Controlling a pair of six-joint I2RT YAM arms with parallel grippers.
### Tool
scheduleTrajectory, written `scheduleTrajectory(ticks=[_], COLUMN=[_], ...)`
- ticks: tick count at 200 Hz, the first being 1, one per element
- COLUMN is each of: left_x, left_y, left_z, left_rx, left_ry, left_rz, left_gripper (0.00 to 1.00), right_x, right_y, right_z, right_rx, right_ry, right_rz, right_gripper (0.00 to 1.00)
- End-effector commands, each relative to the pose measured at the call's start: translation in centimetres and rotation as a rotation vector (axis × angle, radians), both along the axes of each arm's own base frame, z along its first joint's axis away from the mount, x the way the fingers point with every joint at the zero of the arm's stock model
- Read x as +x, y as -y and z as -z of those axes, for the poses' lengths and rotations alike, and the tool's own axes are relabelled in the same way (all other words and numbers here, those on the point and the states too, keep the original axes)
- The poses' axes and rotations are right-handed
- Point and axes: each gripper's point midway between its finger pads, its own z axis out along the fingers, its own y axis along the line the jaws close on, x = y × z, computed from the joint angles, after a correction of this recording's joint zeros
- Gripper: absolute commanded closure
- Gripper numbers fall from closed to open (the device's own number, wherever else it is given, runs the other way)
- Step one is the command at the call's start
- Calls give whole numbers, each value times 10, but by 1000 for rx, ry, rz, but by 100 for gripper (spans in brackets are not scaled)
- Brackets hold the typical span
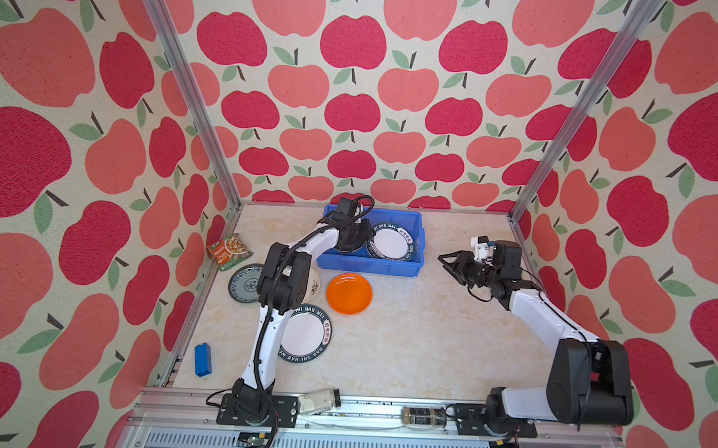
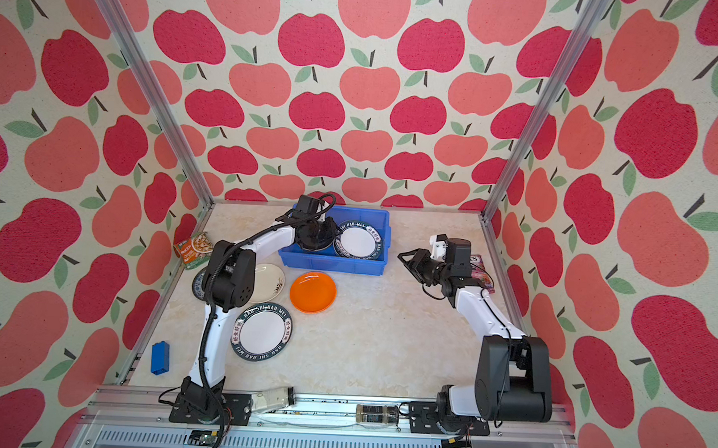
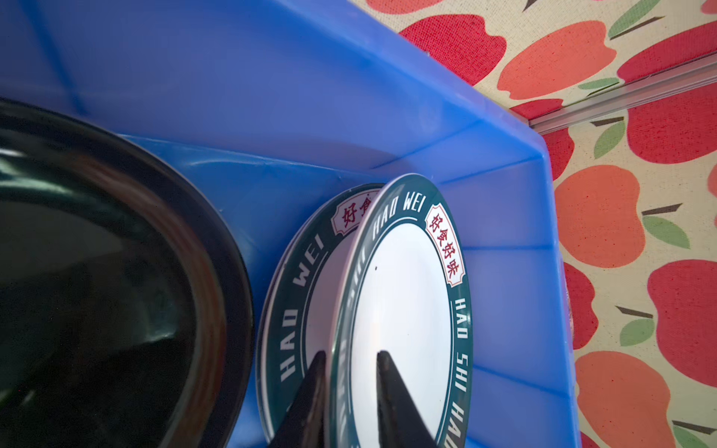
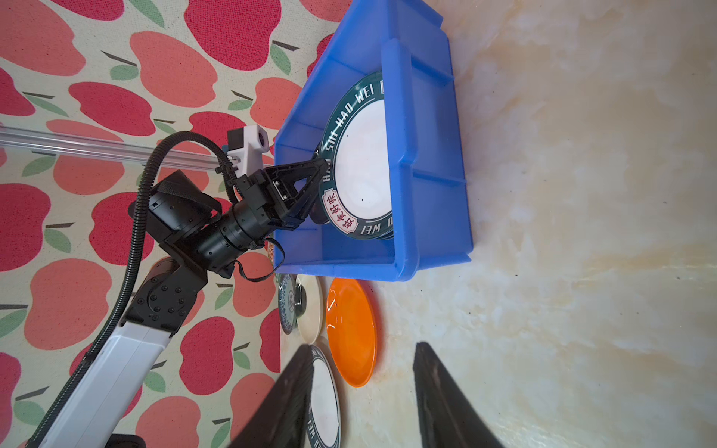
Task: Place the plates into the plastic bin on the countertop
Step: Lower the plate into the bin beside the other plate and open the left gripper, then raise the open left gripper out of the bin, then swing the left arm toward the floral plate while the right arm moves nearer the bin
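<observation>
The blue plastic bin [image 1: 368,267] [image 3: 271,77] stands at the back of the countertop [image 1: 406,339]. Inside it a green-rimmed plate [image 1: 392,242] [image 3: 407,294] lies on another like it [image 3: 295,294], beside a black plate [image 3: 97,291]. My left gripper [image 1: 366,231] [image 3: 351,355] is inside the bin, open, its fingers either side of the top plate's rim. On the countertop lie an orange plate [image 1: 349,293], a green-rimmed plate [image 1: 309,333], a cream plate [image 2: 267,281] and a blue-patterned plate [image 1: 244,282]. My right gripper [image 1: 445,264] [image 4: 362,346] hovers right of the bin, open, holding nothing.
A snack packet [image 1: 228,250] lies by the left wall and another [image 2: 478,265] under my right arm. A blue block [image 1: 203,359] sits at the front left. Two glass jars [image 1: 320,400] [image 1: 424,417] lie on the front rail.
</observation>
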Motion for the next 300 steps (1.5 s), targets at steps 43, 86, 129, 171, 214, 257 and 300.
scheduleTrajectory(ticks=[43, 86, 129, 171, 214, 257, 300], left_x=[-5, -7, -7, -7, -10, -19, -22], left_y=[-5, -4, 1, 4, 15, 35, 52], left_z=[11, 10, 6, -17, -32, -20, -1], left_rx=[174, 216, 214, 196, 150, 107, 58], left_ry=[-18, -6, 3, 88, 136, 123, 76], left_rz=[28, 41, 53, 66, 109, 170, 198], left_gripper=[52, 38, 36, 23, 21, 21, 22], right_x=[0, -1, -5, -8, -13, -12, -10], right_y=[-6, -9, -14, -24, -35, -37, -42], right_z=[1, 1, 3, 3, 6, 13, 19], right_rx=[13, 8, 4, -45, -72, -71, -67], right_ry=[4, 14, 21, 38, 41, 22, 1], right_rz=[-12, -15, -28, -55, -83, -84, -97], right_gripper=[54, 54, 55, 54, 54, 54, 55])
